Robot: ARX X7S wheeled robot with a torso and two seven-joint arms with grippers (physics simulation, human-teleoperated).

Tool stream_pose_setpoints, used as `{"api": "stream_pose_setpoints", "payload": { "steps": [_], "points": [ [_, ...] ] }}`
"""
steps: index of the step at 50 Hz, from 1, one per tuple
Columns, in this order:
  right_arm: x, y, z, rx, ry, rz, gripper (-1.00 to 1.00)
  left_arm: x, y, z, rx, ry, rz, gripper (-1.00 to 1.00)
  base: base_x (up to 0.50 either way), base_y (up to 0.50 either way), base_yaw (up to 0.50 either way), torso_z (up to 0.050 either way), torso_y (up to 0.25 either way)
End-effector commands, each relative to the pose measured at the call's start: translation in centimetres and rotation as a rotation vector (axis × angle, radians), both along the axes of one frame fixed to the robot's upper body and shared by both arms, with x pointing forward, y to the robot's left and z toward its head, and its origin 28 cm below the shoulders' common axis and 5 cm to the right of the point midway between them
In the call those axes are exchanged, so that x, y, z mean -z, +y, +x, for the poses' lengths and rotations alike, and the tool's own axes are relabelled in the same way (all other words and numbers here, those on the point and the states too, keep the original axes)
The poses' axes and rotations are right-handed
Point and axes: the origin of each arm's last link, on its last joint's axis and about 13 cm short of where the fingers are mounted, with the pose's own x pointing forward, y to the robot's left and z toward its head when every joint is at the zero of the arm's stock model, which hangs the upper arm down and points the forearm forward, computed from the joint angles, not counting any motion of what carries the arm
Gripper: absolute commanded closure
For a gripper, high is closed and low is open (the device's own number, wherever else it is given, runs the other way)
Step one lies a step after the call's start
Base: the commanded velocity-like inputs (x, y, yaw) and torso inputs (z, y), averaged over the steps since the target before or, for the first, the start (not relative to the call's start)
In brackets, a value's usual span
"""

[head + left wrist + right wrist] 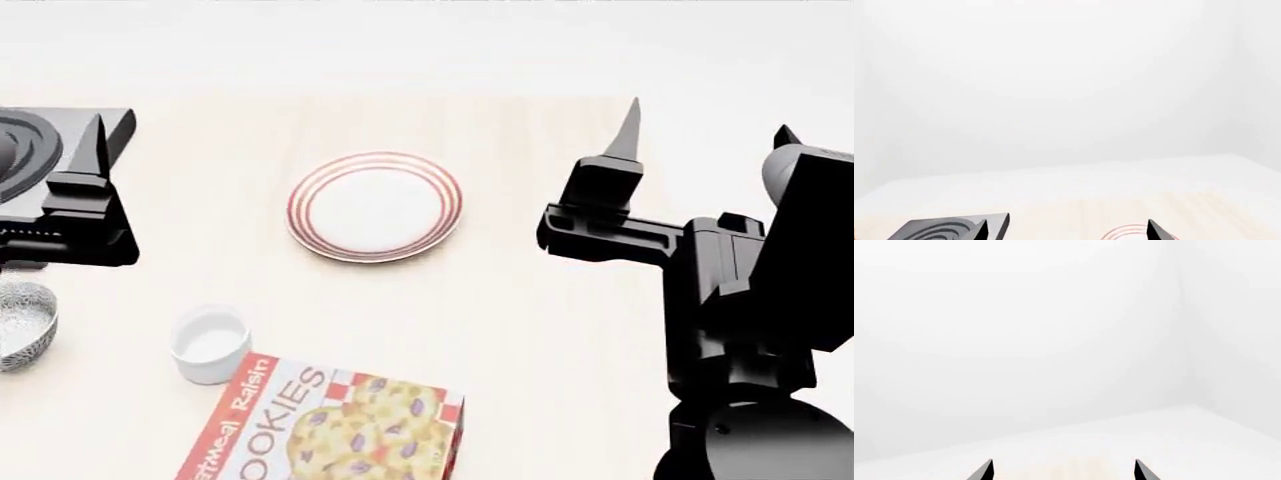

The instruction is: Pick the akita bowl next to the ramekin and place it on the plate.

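The akita bowl, grey-speckled, lies at the left edge of the head view, partly cut off, just left of the small white ramekin. The red-ringed white plate sits mid-table, and its rings also show in the left wrist view. My left gripper is open and empty, raised above the table behind the bowl; one of its fingers shows in the head view. My right gripper hovers right of the plate, open, nothing between its tips.
A dark grey stove-like block with ringed top sits at the far left, also seen in the left wrist view. A cookies box lies at the front, right beside the ramekin. White walls stand beyond the table.
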Motion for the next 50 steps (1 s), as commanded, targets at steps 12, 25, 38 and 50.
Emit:
{"api": "stream_pose_setpoints", "payload": {
  "steps": [12,25,38,50],
  "points": [
    [-0.3,0.0,-0.2,-0.004,-0.005,-0.001,-1.00,0.0,0.0,0.0,0.000,-0.001,0.000,-1.00,0.48,0.00,0.00,0.000,0.001],
    [-0.2,0.0,-0.1,-0.004,-0.006,-0.002,-1.00,-0.2,0.0,0.0,0.000,-0.001,0.000,-1.00,0.49,0.00,0.00,0.000,0.001],
    [-0.1,0.0,-0.1,-0.005,-0.008,0.001,-1.00,0.0,0.0,0.0,0.001,0.000,0.000,-1.00,0.50,0.00,0.00,0.000,0.000],
    [0.1,0.1,0.0,-0.009,0.020,0.011,-1.00,-2.0,0.2,0.2,-0.019,-0.036,-0.014,-1.00,0.17,0.00,0.00,0.000,0.000]
  ]
}}
